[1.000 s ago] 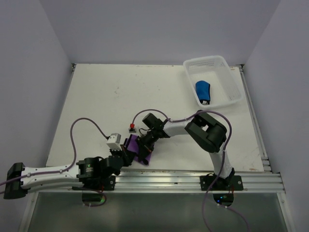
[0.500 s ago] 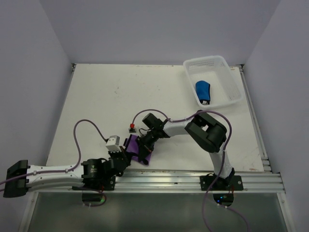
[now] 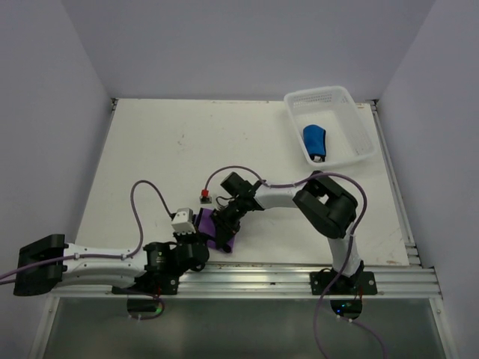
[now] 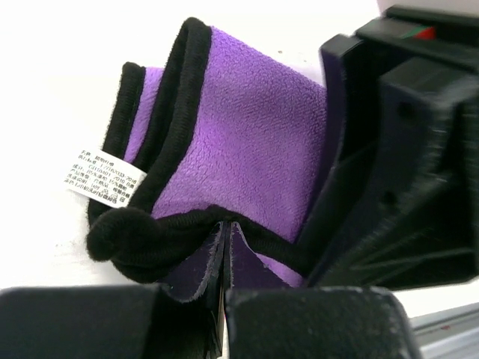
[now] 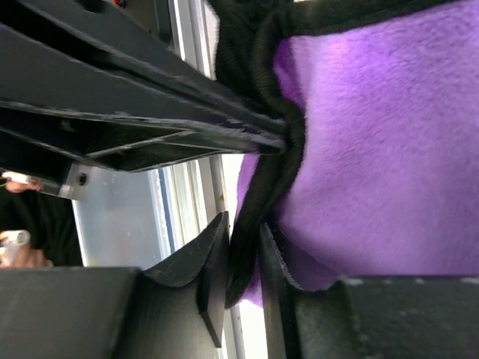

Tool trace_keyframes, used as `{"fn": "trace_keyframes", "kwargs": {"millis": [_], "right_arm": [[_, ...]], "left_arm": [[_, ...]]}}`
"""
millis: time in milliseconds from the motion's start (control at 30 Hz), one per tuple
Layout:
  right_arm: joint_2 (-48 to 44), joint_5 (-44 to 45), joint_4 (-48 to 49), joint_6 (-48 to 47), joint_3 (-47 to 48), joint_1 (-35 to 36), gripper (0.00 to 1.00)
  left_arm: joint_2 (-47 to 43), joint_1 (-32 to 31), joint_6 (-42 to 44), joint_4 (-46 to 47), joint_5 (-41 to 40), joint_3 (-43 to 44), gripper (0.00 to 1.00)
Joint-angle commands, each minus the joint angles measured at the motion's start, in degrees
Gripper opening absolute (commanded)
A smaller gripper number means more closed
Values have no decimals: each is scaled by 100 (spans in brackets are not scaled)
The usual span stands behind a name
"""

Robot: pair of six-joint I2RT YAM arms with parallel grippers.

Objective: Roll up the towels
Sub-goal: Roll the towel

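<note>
Matte white table [image 3: 165, 149]: flat, hard, faintly scuffed. Landmark for all places: white plastic basket [image 3: 318, 91], rigid, rectangular, with perforated walls.

Well apart from the basket, toward the near left: purple towel [image 4: 254, 142], plush and short-piled, edged by a thick black hem [image 4: 176, 112]. Folded over into loose layers rather than a tight cylinder, so this roll is judged unfinished.

Inside the basket: blue towel [image 3: 314, 140], a compact soft bundle, apparently rolled and put away. Overall, about half done.

Left gripper [image 4: 226, 247]: jaws pressed together on the bunched corner of the hem.

Right gripper [image 5: 243, 239]: jaws narrow, with the hem running between them. Pinched or slack, cannot tell.

Smallest item: white printed label [image 4: 105, 176], sewn into the hem.
</note>
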Motion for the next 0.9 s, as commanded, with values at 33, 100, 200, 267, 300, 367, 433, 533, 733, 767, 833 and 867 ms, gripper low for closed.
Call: {"fn": "trace_keyframes", "kwargs": {"millis": [33,100,200,267,300,367,433,533,733,767,833,867], "right_arm": [[-691,380,-643,-323,275,-42,32],[-920,714,-688,-376,250,-33,34],[-1421,1380,-409,-280,22,-42,37],[-1824,1751,-188,-235,-302,-24,37],[-1957,2161,-13,-218,-409,-33,36],[-2264,2358,85,-252,-725,37,26],[-2502,2595,374,-261,-1119,229,22],[-2986,3481,499,-489,-1489,781,25],[-3294,4292,709,-702,-2026,1417,40],[-3303,4292,788,-675,-2062,1435,40],[-3268,4370,806,-666,-2088,1505,40],[-3251,4449,824,-666,-2089,1523,40]], "left_arm": [[409,-29,-422,-534,-274,231,0],[287,-29,-475,-500,-195,161,0],[-90,-28,-396,-105,-46,-173,0],[-293,-29,-388,45,-2,-340,0],[-320,-29,-387,54,7,-358,0],[-311,-29,-282,37,-19,-297,0],[-180,-29,-317,-147,-46,-139,0],[-83,-29,-352,-262,-72,-42,0],[-249,-29,-361,-341,-81,-33,0],[-267,-29,-352,-350,-81,-33,0],[-250,-29,-361,-368,-81,-15,0],[-250,-29,-370,-376,-72,-7,0]]}}
